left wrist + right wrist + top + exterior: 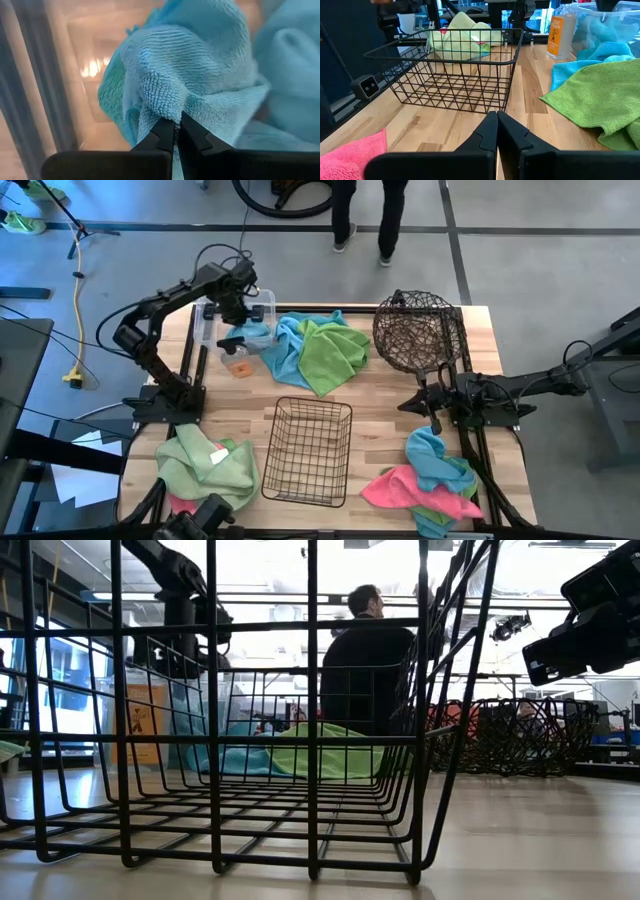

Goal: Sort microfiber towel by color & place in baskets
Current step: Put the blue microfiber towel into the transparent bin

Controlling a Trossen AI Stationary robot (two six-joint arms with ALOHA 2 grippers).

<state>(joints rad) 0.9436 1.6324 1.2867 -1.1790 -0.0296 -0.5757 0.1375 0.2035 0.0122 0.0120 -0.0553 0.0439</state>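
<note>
Left gripper (176,131) pinches a fold of light blue towel (200,75) over the clear bin (212,330), upper left of the high view. Right gripper (496,131) pressed together, empty, centre right near the round basket (415,330). Cloth looks light, limp, non-slippery; best taken at a bunched fold

Pink towel (185,505) mostly hidden under green towels (205,465), clear bin (130,725) blurred behind basket wires (310,740)
</note>
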